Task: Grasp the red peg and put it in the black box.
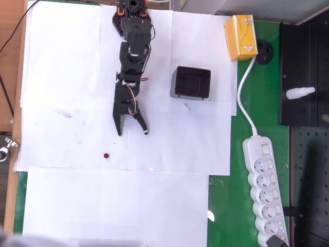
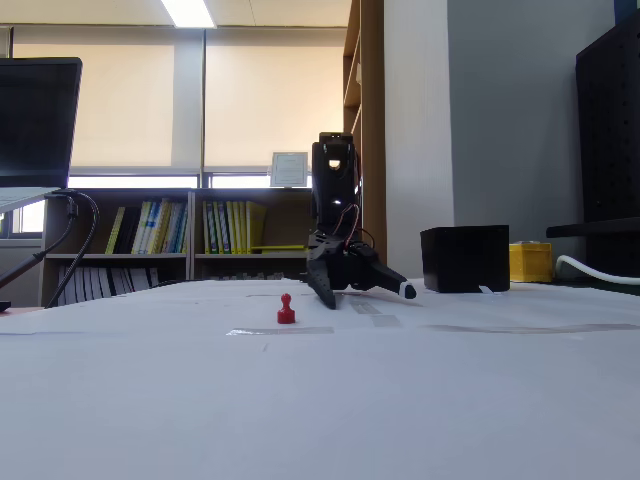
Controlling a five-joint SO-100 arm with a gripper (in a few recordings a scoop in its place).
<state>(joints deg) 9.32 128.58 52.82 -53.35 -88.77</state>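
Beyond red peg point(image 1: 106, 155), toward black box point(image 1: 190, 82), my gripper point(image 1: 132, 133) hangs spread, grasping nothing; peg stands upright, free for pinch.

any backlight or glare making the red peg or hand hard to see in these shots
Fixed view: bright windows behind leave the hand and black box as dark silhouettes, while the red peg stays clear. Overhead view: even light, soft shadows; the peg is only a tiny dot.
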